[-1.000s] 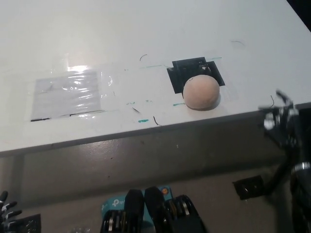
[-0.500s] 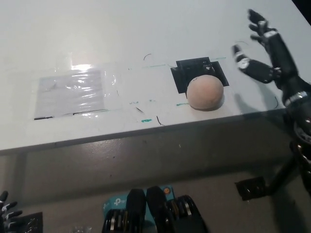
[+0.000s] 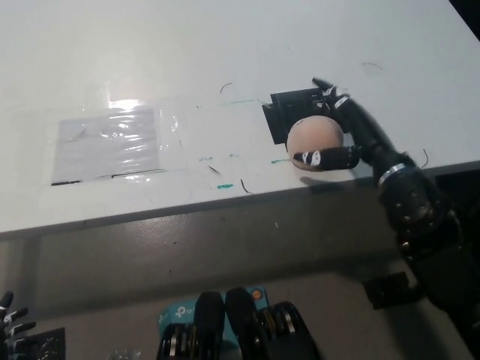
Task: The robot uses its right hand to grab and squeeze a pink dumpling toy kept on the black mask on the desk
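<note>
Here, from the near edge outward:

Left hand (image 3: 10, 319): low at the lower left corner, below the desk's edge, only its fingertips in view; they are spread apart.

Floor items: a teal device (image 3: 174, 319) near the bottom middle and a small dark plate (image 3: 386, 289) at the lower right, both below the desk.

Desk (image 3: 187, 45): white, its near edge running slightly upward toward the right.

Right hand (image 3: 341, 139): black, reaching in from the lower right over the desk's edge, fingers apart and held open over the toy's right side, one finger (image 3: 324, 158) lying across the toy's near face; a firm clamp cannot be confirmed.

Pink dumpling toy (image 3: 313, 139): sits on the near part of the mask, close to the desk's edge; it looks rounded, nearly ball-shaped, so no clear long axis or pointing direction shows.

Black mask (image 3: 289, 103): a dark square patch under and behind the toy.

Clear plastic sheet (image 3: 105, 142): taped flat, well apart to the left, with glare on it.
</note>
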You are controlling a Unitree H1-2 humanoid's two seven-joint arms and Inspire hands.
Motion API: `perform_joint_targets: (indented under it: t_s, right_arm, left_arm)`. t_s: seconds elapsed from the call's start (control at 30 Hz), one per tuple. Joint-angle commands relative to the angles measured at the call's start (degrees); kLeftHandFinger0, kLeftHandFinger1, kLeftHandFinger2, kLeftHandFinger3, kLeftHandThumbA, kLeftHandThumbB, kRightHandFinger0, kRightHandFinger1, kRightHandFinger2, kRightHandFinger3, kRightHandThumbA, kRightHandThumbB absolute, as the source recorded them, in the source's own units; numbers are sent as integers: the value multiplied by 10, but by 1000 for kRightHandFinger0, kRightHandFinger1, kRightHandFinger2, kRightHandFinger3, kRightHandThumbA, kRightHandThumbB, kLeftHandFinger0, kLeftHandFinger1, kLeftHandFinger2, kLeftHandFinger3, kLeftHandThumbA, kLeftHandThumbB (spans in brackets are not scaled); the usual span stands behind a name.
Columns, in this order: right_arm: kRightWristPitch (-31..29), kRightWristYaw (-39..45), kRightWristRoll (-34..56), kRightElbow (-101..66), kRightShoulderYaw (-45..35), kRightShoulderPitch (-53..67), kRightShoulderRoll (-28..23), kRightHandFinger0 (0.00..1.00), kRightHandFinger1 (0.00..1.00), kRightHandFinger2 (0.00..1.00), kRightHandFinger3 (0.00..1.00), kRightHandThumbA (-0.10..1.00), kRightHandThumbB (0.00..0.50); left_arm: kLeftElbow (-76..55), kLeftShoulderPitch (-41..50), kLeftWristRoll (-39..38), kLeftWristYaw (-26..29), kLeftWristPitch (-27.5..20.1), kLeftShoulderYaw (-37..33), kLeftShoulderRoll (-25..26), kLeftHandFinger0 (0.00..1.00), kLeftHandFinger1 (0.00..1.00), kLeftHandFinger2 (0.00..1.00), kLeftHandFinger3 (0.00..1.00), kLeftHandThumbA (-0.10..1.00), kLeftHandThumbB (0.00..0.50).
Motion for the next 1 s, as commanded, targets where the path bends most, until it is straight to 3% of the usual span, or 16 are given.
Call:
perform_joint_targets:
  t_s: [0.0,0.13,0.33,0.47,0.6,0.63,0.67,0.7,0.73,0.77,0.8,0.83,0.87,0.9,0.93,0.97]
  right_arm:
    - [-47,-21,-27,47,-4,-40,13,1000,1000,1000,1000,846,500]
    - [-82,-51,-37,117,-7,-47,31,1000,1000,1000,1000,862,500]
    - [-158,-110,-56,241,-1,-72,54,1000,1000,1000,1000,822,500]
    - [-195,-137,-65,312,1,-89,60,1000,1000,1000,1000,744,498]
    - [-251,-129,-19,355,-31,-97,72,1000,1000,1000,1000,510,412]
    - [-310,-132,-13,385,-33,-102,71,564,600,782,1000,435,169]
    - [-341,-134,-4,400,-40,-104,74,404,418,607,1000,394,137]
    - [-344,-130,-3,397,-42,-100,75,30,28,184,1000,293,6]
    - [-347,-149,-23,392,-31,-98,78,0,0,1,1000,-65,0]
    - [-353,-160,-35,391,-25,-97,78,0,0,0,1000,-99,0]
    - [-365,-184,-54,398,-15,-98,78,0,8,33,789,-100,0]
    - [-373,-202,-64,397,-11,-96,78,0,145,171,397,-100,0]
    - [-392,-238,-71,398,-15,-92,84,0,163,180,77,-100,0]
    - [-400,-253,-74,399,-16,-90,86,0,238,308,17,-100,0]
    - [-420,-282,-76,398,-22,-89,90,0,248,406,54,-100,0]
    - [-422,-301,-83,388,-23,-86,92,0,272,536,176,-100,0]
  left_arm:
    - [-13,-9,-6,-8,6,9,19,727,824,896,967,1000,93]
    - [-16,-9,-2,-14,3,3,25,676,805,895,980,1000,92]
    - [-17,-7,-2,-14,3,5,25,715,804,893,966,1000,98]
    - [-11,-9,-7,-19,4,8,24,719,810,899,958,1000,115]
    - [-11,-9,-5,-22,-1,7,27,709,808,900,959,1000,105]
    - [-14,-9,1,-17,4,4,27,684,806,912,965,1000,100]
    - [-16,-9,2,-17,6,4,28,682,806,913,964,1000,100]
    - [-20,-9,3,-16,11,2,26,688,807,906,967,1000,99]
    - [-20,-10,1,-15,14,4,26,703,815,910,971,1000,98]
    - [-19,-12,-5,-15,20,8,25,704,815,908,969,1000,99]
    - [-16,-13,-3,-17,18,6,27,704,815,908,970,1000,108]
    - [-16,-12,-2,-18,16,5,27,695,807,907,969,1000,113]
    - [-19,-11,1,-17,14,4,28,690,803,904,974,1000,111]
    - [-20,-10,2,-16,14,3,29,689,802,903,977,1000,111]
    - [-19,-10,2,-18,12,2,30,681,801,898,970,1000,114]
    - [-19,-10,1,-20,12,2,31,683,801,895,962,1000,110]
